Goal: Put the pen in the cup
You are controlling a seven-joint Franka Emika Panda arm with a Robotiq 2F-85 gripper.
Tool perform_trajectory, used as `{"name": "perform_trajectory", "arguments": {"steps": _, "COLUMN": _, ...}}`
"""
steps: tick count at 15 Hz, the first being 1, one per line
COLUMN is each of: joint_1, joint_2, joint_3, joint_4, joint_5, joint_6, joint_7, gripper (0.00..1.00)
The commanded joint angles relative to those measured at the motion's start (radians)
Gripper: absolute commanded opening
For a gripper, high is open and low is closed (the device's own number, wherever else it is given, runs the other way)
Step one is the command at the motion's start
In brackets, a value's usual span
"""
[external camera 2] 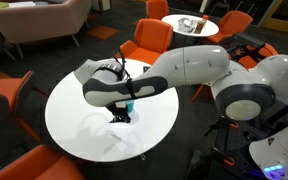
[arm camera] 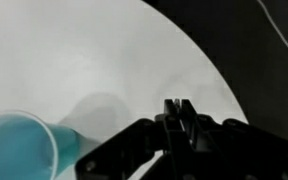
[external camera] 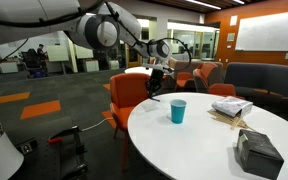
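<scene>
The teal-blue cup [external camera: 178, 111] stands upright on the white round table [external camera: 199, 145], and its open rim fills the lower left corner of the wrist view [arm camera: 19, 148]. In an exterior view only a teal sliver of it [external camera 2: 130, 104] shows behind the arm. My gripper [external camera: 155, 78] hangs above the table's far edge, up and to the left of the cup. Its fingers [arm camera: 179, 108] are pressed together. Nothing hangs from them.
A dark grey boxy bag [external camera: 257, 152] sits at the table's near right. Pale wooden sticks [external camera: 227, 120] and a crumpled white wrapper [external camera: 231, 106] lie right of the cup. Orange chairs [external camera: 129, 95] [external camera 2: 154, 40] ring the table.
</scene>
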Motion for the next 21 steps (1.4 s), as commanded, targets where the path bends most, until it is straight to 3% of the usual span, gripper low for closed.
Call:
{"name": "perform_trajectory", "arguments": {"steps": 1, "joint_1": -0.018, "joint_2": -0.046, "joint_3": 0.0, "joint_4": 0.021, "joint_5": -0.007, "joint_6": -0.17, "joint_7": -0.064, "gripper": 0.0}}
{"name": "perform_trajectory", "arguments": {"steps": 7, "joint_1": -0.058, "joint_2": -0.079, "joint_3": -0.022, "joint_4": 0.079, "joint_5": -0.038, "joint_6": -0.311, "joint_7": -0.12, "gripper": 0.0}}
{"name": "perform_trajectory", "arguments": {"steps": 21, "joint_1": -0.172, "joint_2": -0.111, "joint_3": -0.029, "joint_4": 0.158, "joint_5": -0.029, "joint_6": -0.349, "joint_7": -0.128, "gripper": 0.0}}
